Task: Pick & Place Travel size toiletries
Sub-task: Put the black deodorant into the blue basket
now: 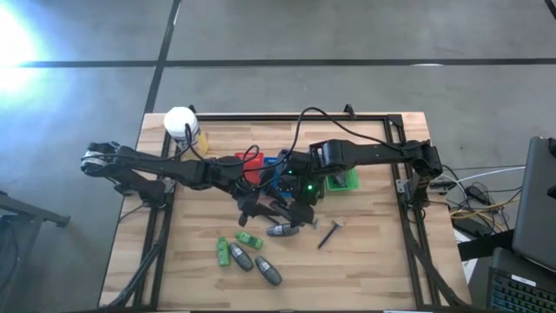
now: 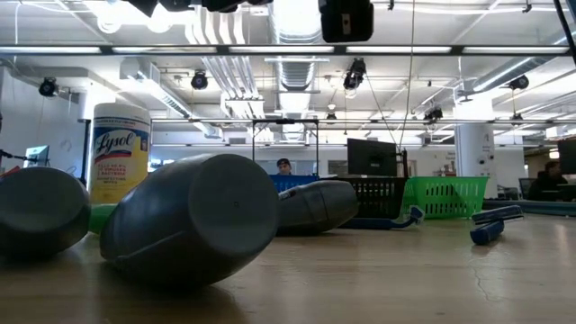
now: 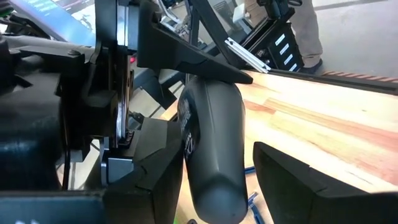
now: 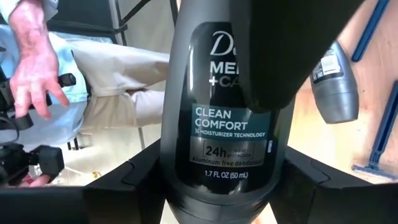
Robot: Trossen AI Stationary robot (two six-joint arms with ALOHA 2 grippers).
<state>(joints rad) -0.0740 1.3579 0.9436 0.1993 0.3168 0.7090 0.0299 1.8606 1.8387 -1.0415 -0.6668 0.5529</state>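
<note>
A grey oval bottle with a dark label hangs in the air over the middle of the table, between my two grippers. My right gripper is shut on it, reaching in from the table's right. My left gripper reaches in from the left, its fingers on either side of the bottle's other end; a gap shows beside one finger. On the table below lie three more grey bottles, two green bottles and two dark razors. My right gripper pinches the bottle's end nearest it, below the label, between its two fingers, which press on the bottle's two narrow sides. The fingers slant down from the table's right. The bottle is lifted clear of the table. My left gripper: whether its other finger touches the bottle I cannot tell.
Red, blue and green baskets stand behind the grippers, with a black one among them. A white-lidded yellow jar stands at the far left. A person's hand shows beyond the table.
</note>
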